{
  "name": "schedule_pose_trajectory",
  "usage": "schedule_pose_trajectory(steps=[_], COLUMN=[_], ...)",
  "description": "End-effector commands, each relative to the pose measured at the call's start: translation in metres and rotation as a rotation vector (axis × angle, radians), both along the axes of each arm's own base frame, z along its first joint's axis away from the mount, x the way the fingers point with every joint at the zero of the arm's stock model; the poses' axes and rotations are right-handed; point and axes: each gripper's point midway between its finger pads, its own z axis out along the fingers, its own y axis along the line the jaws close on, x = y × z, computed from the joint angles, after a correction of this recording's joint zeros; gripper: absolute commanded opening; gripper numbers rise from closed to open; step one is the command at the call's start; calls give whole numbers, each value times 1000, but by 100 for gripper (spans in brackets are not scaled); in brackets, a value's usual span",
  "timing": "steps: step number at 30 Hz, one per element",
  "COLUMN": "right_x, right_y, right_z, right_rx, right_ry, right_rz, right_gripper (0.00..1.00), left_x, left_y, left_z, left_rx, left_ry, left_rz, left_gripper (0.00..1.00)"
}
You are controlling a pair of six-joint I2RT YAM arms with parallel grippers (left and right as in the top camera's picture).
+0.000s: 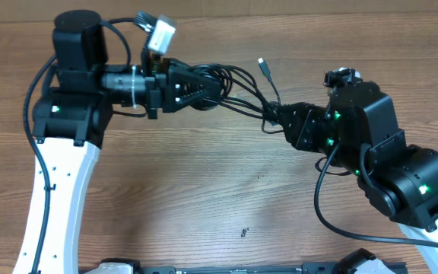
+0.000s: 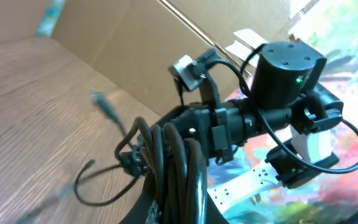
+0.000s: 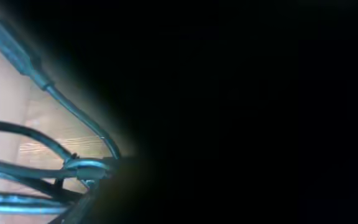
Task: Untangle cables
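The cables (image 1: pixel 242 95) are thin black cords stretched above the table between my two grippers. My left gripper (image 1: pixel 216 87) is shut on one end of the bundle; in the left wrist view several cords (image 2: pixel 166 143) run tightly between its jaws (image 2: pixel 178 193). My right gripper (image 1: pixel 274 116) is at the other end, where the cords meet in a small knot. Its wrist view is mostly black, so the jaws are hidden; only cords (image 3: pixel 42 168) and a plug (image 3: pixel 8 40) show at the left. One loose plug end (image 1: pixel 263 65) sticks up toward the back.
The wooden table (image 1: pixel 204 190) carries a few small dark specks (image 1: pixel 244 232) near the front. A cardboard wall (image 2: pixel 117 37) stands along the back edge. The left arm's white base (image 1: pixel 59 190) fills the left side and the right arm's black body (image 1: pixel 401 175) the right.
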Motion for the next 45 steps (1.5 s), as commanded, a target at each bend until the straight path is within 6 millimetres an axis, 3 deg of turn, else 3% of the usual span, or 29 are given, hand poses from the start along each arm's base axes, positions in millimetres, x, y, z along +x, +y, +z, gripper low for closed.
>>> schedule_pose_trajectory(steps=[1, 7, 12, 17, 23, 25, 29, 33, 39, 45], right_x=[2, 2, 3, 6, 19, 23, 16, 9, -4, -15], right_y=[-95, -95, -94, -88, -50, -13, 37, 64, 87, 96], right_z=[-49, -49, -48, -47, -38, -26, -1, 20, 45, 54], right_rx=[-417, -417, -399, -349, -184, -68, 94, 222, 342, 346], right_ry=[89, 89, 87, 80, 41, -3, -73, -115, -166, -226], right_rz=[-294, -295, -314, -322, -197, -15, 253, 385, 532, 662], right_gripper=[47, 47, 49, 50, 49, 50, 59, 62, 65, 65], left_x=[-11, 8, 13, 12, 11, 10, 6, 2, 0, -3], left_y=[63, 113, 134, 131, 127, 123, 108, 96, 88, 80], left_z=[47, 47, 48, 47, 47, 47, 47, 47, 47, 47], left_rx=[-46, -44, -44, -46, -46, -45, -42, -40, -41, -42], left_ry=[-130, -82, -70, -64, -65, -73, -100, -122, -125, -134], left_rz=[97, 273, 346, 337, 323, 308, 257, 216, 188, 159], left_gripper=[4, 4, 4, 4, 4, 4, 4, 4, 4, 4])
